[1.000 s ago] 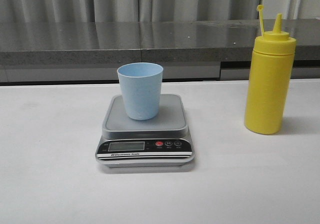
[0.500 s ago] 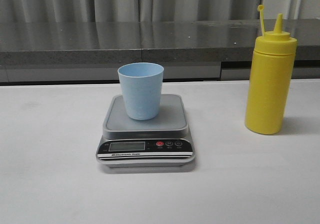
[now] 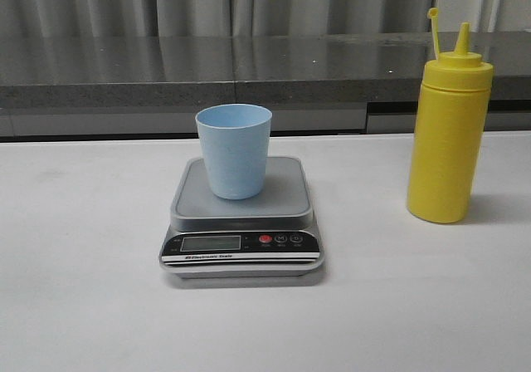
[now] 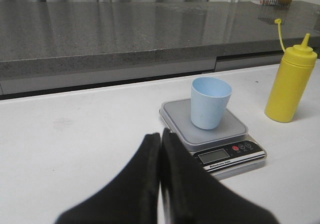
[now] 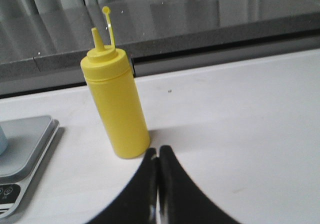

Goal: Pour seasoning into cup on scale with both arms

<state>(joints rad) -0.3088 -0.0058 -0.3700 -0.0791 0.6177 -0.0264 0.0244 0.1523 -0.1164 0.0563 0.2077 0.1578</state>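
Backing the white table (image 3: pixel 83 305), grey counter (image 3: pixel 124 69), curtains (image 3: pixel 191 2).

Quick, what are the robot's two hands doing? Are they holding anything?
Left gripper: closed, holding nothing, short of the scale.
Right gripper: closed, holding nothing, near the yellow bottle but not gripping it.

Seasoning (image 3: pixel 449 135) and scale (image 3: pixel 241 208) sit marginally further right in front view.

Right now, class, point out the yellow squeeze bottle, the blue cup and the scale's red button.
yellow squeeze bottle (image 3: pixel 448 139), front view, mid body.
blue cup (image 3: pixel 234 158), front view, outer wall.
red button (image 3: pixel 265 239), front view, its centre.
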